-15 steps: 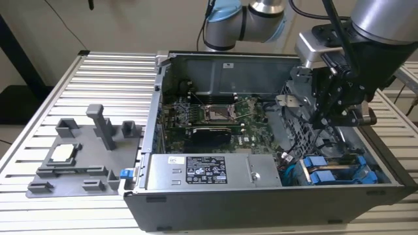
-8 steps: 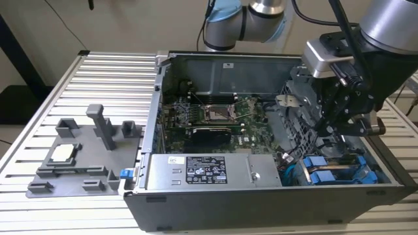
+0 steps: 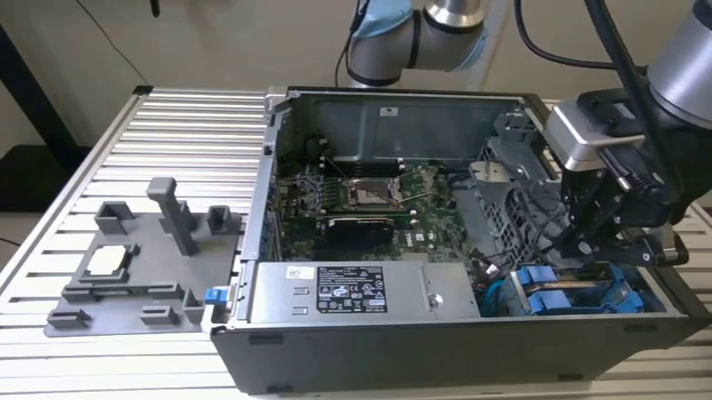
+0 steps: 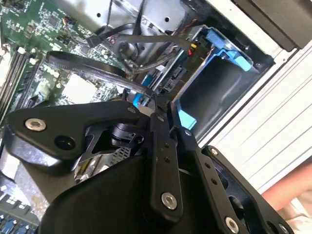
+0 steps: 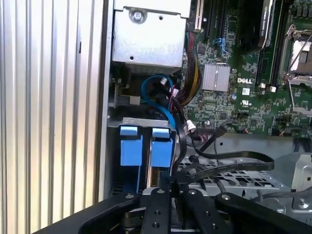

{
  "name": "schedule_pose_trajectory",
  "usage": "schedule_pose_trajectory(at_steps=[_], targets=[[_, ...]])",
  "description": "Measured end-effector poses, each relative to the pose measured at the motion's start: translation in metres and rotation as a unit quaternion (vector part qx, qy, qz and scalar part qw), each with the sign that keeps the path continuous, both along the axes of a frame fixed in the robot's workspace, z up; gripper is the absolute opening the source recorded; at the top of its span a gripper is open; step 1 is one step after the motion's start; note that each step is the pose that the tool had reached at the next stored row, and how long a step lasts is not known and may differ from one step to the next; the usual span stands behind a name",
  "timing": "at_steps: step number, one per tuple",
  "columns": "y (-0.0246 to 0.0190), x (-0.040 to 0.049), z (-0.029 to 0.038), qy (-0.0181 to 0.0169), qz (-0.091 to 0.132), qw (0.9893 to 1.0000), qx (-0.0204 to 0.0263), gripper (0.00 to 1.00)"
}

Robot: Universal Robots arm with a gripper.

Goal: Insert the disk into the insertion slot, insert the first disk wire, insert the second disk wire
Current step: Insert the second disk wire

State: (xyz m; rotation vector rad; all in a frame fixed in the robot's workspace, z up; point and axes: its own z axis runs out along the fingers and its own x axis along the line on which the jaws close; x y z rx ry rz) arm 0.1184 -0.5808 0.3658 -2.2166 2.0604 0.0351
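The open computer case [image 3: 468,250] lies on a slatted table [image 3: 167,142], its green motherboard [image 3: 368,200] and silver power supply [image 3: 356,292] exposed; a grey fixture [image 3: 133,267] sits on the exterior view's left. Black cables [image 5: 219,163] crowd the drive bay. The arm reaches down over that corner. The gripper [image 4: 158,105] looks closed to a narrow gap, pinching a black cable. The disk [image 5: 161,146] sits in its slot beside a like carrier [image 5: 130,145], just past the fingertips.

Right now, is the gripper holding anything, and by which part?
Yes, a black cable; by which part cannot be told. The gripper is down among the cables beside the blue carriers, its fingertips hidden.
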Motion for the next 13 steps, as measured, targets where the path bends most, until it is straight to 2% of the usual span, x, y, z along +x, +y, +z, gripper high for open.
schedule_pose_trajectory(at_steps=[3, 5, 8, 10, 12, 13], targets=[[-0.0026, 0.0108, -0.0037, 0.0005, 0.000, 1.0000, 0.0008, 0.16], [-0.0031, 0.0186, -0.0058, 0.0023, 0.000, 1.0000, 0.0009, 0.16], [-0.0031, 0.0220, -0.0100, 0.0048, 0.000, 1.0000, 0.0009, 0.16], [-0.0031, 0.0221, -0.0116, 0.0099, 0.000, 1.0000, 0.0007, 0.16], [-0.0031, 0.0221, -0.0125, 0.0181, 0.000, 0.9998, 0.0008, 0.16], [-0.0031, 0.0224, -0.0134, 0.0187, 0.000, 0.9998, 0.0013, 0.16]])
